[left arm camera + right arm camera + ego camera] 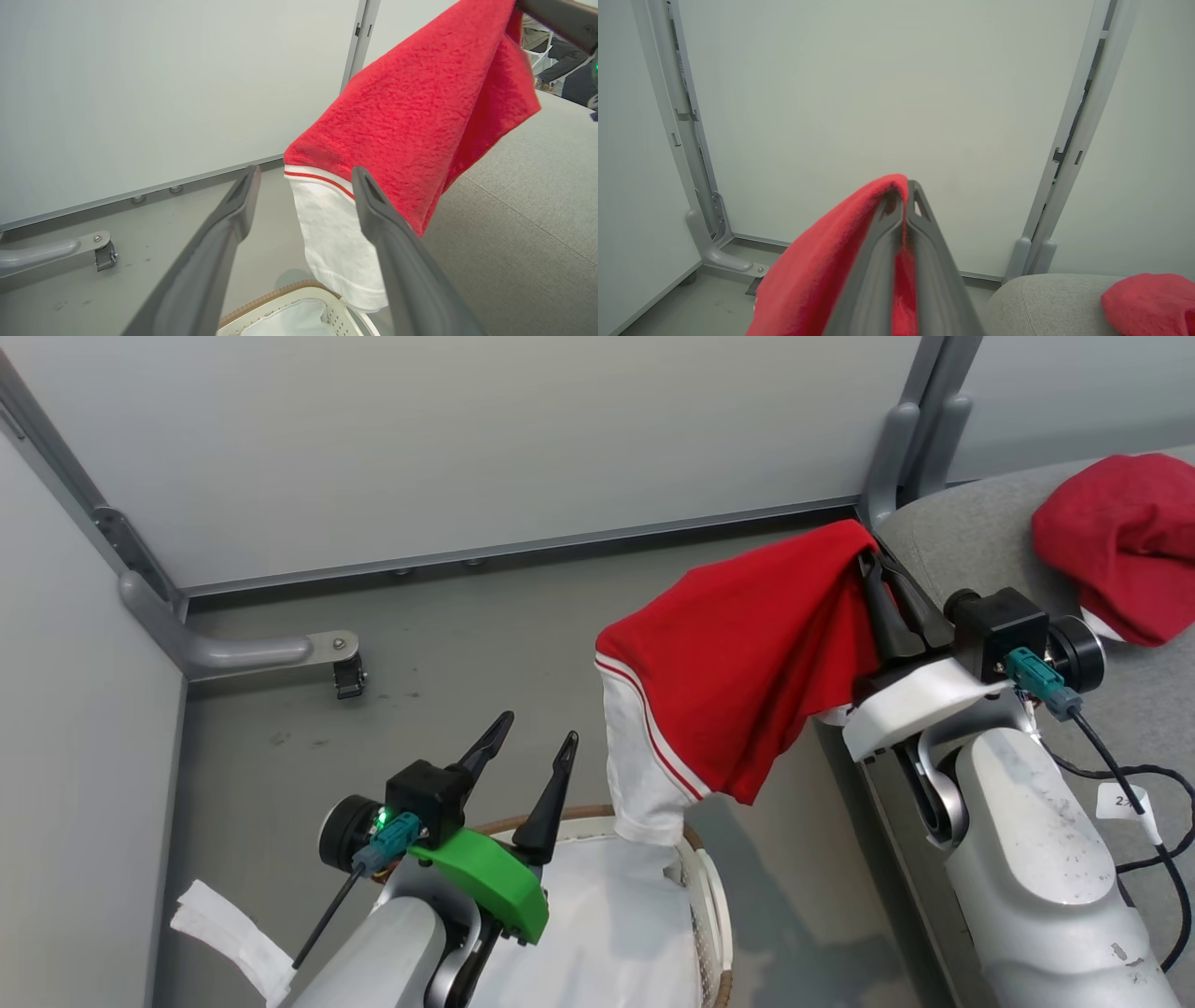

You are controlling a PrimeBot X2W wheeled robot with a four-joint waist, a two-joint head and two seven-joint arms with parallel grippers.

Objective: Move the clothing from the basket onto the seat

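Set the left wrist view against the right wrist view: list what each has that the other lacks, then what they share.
Left wrist view: the basket rim, the open left gripper and the hanging garment's white panel. Right wrist view: a second red garment lying on the seat. Shared: the hanging garment's red cloth held by the shut right gripper, the grey seat, the pale wall.

Head view: is looking steeply down from above, taking in the red fabric garment with a white striped sleeve (747, 644) at centre, the oval white perforated plastic basket (711, 896) at bottom centre, and the grey woven upholstered seat (971, 537) at right.
Left wrist view: is sitting close above the basket rim and facing the garment at upper right.
Right wrist view: is facing the pale wall panel (887, 93) about level, with the garment very near at bottom centre.
Shared: all three are catching the garment and the seat.
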